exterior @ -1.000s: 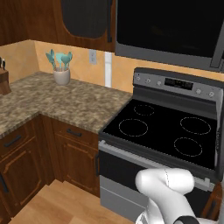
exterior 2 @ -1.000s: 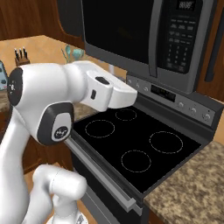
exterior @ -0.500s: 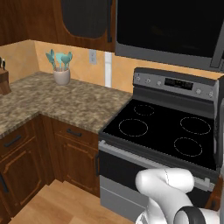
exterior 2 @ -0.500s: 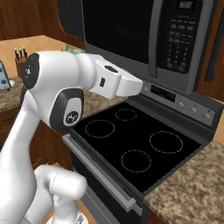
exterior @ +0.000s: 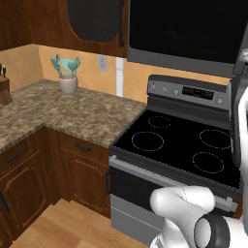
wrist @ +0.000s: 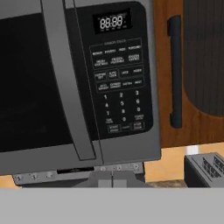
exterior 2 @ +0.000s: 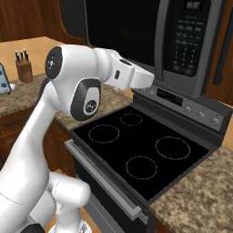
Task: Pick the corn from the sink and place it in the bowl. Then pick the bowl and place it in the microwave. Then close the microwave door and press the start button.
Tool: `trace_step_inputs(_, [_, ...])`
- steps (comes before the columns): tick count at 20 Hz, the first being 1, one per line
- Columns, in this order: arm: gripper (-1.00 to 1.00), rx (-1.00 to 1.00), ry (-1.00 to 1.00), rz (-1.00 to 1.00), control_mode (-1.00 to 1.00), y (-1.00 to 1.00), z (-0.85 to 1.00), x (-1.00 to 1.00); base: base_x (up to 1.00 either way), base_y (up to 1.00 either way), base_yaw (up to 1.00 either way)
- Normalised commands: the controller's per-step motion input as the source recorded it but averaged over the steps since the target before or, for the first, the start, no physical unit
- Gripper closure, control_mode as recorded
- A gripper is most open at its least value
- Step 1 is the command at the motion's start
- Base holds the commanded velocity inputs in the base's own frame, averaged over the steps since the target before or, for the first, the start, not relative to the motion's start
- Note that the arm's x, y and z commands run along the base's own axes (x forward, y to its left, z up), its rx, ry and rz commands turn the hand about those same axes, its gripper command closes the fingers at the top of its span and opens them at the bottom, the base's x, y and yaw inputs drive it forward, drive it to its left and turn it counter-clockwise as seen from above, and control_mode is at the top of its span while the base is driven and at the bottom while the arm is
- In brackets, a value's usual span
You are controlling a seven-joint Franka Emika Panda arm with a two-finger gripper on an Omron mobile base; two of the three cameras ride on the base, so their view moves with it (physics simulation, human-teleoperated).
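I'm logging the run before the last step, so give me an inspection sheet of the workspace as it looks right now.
Surface: speckled stone counter left of the black glass-top stove, burners bare.
Job's things: microwave above the stove, microwave door closed; keypad panel faces the hand camera, display lit. Corn, bowl and sink: nothing seen.
Clutter: utensil crock and knife block on the counter; toaster right of the microwave.
Pincer: shut, nothing held, fingertips low before the microwave's bottom edge.
Cables: nothing seen.
Surroundings: brown wooden cabinets, wall outlet.
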Motion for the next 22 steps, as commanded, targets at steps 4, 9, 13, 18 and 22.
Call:
trace_step_inputs(4, [1.0,0.0,0.01,0.02,-1.0,-0.21,0.0,0.52,0.0,0.0,0.0])
trace_step_inputs(9, [1.0,0.01,0.0,0.05,-1.0,-0.39,0.0,0.35,0.0,0.0,0.0])
trace_step_inputs(13, [1.0,0.04,0.0,0.07,-1.0,-0.47,0.0,0.13,0.0,0.0,0.0])
trace_step_inputs(18, [1.0,0.01,0.0,0.04,-1.0,-0.25,-0.04,0.04,0.0,0.0,0.0])
trace_step_inputs(22, [1.0,0.0,0.0,0.01,-1.0,-0.07,-0.1,0.13,0.0,0.0,0.0])
